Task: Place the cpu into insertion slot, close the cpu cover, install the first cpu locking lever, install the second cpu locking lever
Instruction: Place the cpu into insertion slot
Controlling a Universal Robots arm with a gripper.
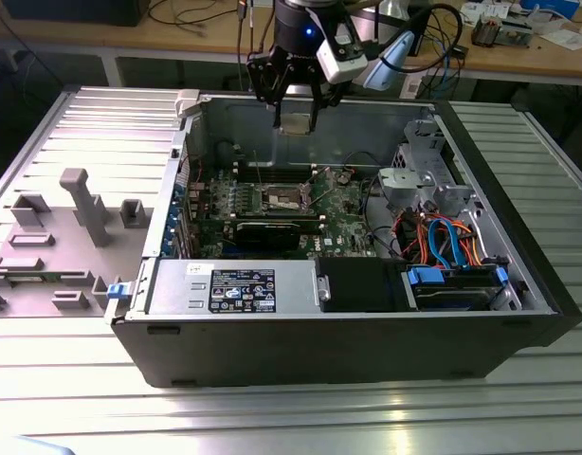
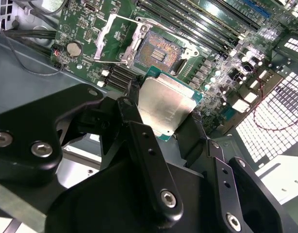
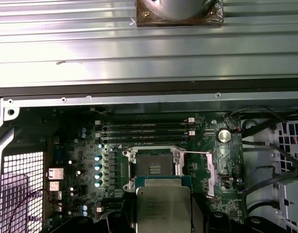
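**Above the open case: cpu gripped, held clear of the bare slot**

On the wide ribbed aluminium table point(image 1: 291, 417) lies a large black-walled desktop computer case point(image 1: 319, 341), its open side facing up. At 9 o'clock of it in the exterior view sits a grey moulded plastic fixture point(image 1: 82, 204). Inside the case, in its far half toward 12 o'clock, the green motherboard point(image 1: 353, 204) lies flat.

The arm's black two-fingered gripper point(image 1: 296, 121) hangs near the case's far wall at 12 o'clock, well above the board. On the board, the small square silvery-bronze sheet-metal cpu cover point(image 3: 210, 177) stands swung open, at 3 o'clock of the socket as the exterior view sees it. The small square insertion slot point(image 3: 156, 167), metal-rimmed with a dark, gold-tinged contact field, lies uncovered at 6 o'clock of the gripper in that view.

The small flat square cpu with a silvery metal top point(image 2: 166, 107) is up in the gripper, apart from the slot. The black fingers point(image 2: 139, 131) are clamped on its opposite edges.
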